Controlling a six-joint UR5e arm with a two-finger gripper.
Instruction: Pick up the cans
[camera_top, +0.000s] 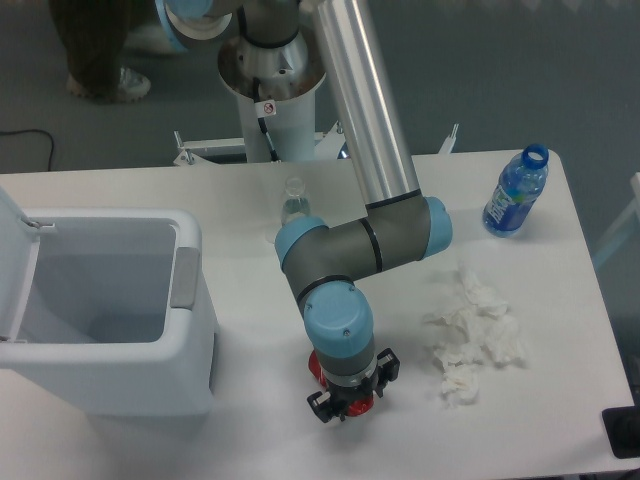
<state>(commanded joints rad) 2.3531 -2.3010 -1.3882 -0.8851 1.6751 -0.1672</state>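
toward six o'clock on the white tabletop (250, 440), the hand (350, 393) points straight down over the red can (318, 369), its black fingers (321, 405) set on either side of it. only slivers of red show — one at the wrist's nine o'clock edge, another low between the fingers — since the blue-capped wrist (338, 330) hides most of the can from above. the fingers sit close against the red metal, but whether they are actually clamped on it or just bracketing it, i cannot tell. whether the can rests on the tabletop is also hidden.

at nine o'clock stands a white bin (110, 310) with its lid swung open, its inside showing pale walls. at three o'clock from the hand lies a heap of crumpled white tissues (475, 335), near but not touching it. far out at two o'clock, by the tabletop's corner, stands a clear bottle (516, 192) with a blue label and a blue cap. at twelve o'clock, just behind the grey elbow (360, 245), another clear bottle (294, 203) stands upright. beyond the tabletop, at eleven o'clock, a person's legs and shoe (100, 60) show on the floor.
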